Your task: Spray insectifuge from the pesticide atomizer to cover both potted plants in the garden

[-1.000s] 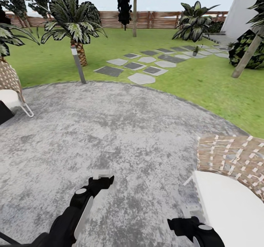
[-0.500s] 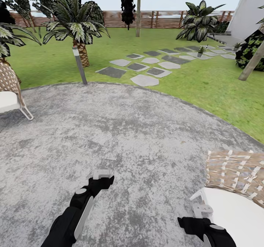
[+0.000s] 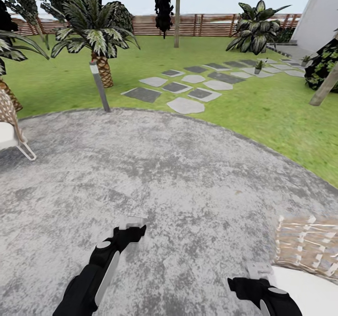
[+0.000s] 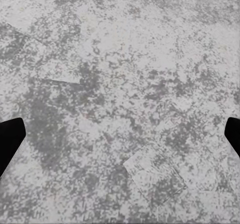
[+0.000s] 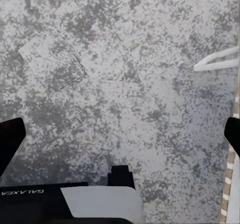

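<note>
I am on round grey paving (image 3: 155, 165) at the edge of the garden lawn (image 3: 263, 104). Far off, two small potted plants stand along the grey stepping stones (image 3: 188, 104). The pesticide atomizer is out of view. My left gripper (image 3: 130, 224) hangs low over the paving, open and holding nothing; in the left wrist view its gripper (image 4: 120, 139) has its dark fingertips (image 4: 10, 139) far apart above bare paving. My right gripper (image 3: 259, 271) is also open and holding nothing, its fingertips (image 5: 10, 141) spread wide in the right wrist view.
A wicker chair (image 3: 305, 243) with a white cushion (image 3: 310, 290) sits close on my right, another chair (image 3: 9, 133) at the left edge. A grey bollard (image 3: 99, 87), a palm plant (image 3: 94, 29), a leaning trunk (image 3: 324, 90) and a brown fence (image 3: 211, 25) lie ahead.
The whole view has shifted as the camera moved: the right chair has slid down toward the corner and the left chair toward the edge. Both arms keep the same pose, grippers open.
</note>
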Tool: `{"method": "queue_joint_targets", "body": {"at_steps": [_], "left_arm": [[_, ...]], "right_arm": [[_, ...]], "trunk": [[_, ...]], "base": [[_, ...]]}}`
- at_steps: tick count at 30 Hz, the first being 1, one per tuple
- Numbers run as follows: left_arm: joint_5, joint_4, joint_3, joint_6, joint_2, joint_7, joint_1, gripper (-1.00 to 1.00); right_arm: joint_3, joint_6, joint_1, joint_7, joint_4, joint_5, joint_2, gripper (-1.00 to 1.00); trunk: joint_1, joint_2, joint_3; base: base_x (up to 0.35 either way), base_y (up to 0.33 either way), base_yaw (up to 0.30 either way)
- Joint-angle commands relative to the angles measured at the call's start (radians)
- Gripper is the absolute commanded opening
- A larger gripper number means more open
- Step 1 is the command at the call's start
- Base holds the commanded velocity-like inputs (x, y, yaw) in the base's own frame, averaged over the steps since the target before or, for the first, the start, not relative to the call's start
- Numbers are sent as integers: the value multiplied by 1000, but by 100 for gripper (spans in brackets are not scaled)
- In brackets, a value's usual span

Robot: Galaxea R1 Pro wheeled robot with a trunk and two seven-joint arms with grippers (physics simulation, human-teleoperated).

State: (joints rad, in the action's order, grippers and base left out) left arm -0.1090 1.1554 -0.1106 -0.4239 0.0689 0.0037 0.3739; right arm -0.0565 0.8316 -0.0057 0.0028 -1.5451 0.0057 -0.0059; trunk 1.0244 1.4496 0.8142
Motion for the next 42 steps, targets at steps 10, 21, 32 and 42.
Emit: {"method": "queue_joint_targets", "body": {"at_steps": [10, 21, 32, 42], "left_arm": [[-8, 0, -1, -14, 0, 3, 0, 100], [-9, 0, 0, -15, 0, 10, 0, 100], [-9, 0, -1, -15, 0, 10, 0, 100], [-9, -3, 0, -7, -2, -2, 0, 100]], "right_arm": [[2, 2, 0, 8, -1, -1, -1, 100], [-2, -9, 0, 9, -1, -4, 1, 100], [-1, -13, 0, 5, -1, -3, -3, 100], [-5, -19, 4, -1, 1, -3, -7, 100]], "trunk": [[1, 0, 1], [1, 0, 1], [1, 0, 1], [1, 0, 1]], "base": [[340, 75, 0], [340, 118, 0], [340, 115, 0], [204, 61, 0]]}}
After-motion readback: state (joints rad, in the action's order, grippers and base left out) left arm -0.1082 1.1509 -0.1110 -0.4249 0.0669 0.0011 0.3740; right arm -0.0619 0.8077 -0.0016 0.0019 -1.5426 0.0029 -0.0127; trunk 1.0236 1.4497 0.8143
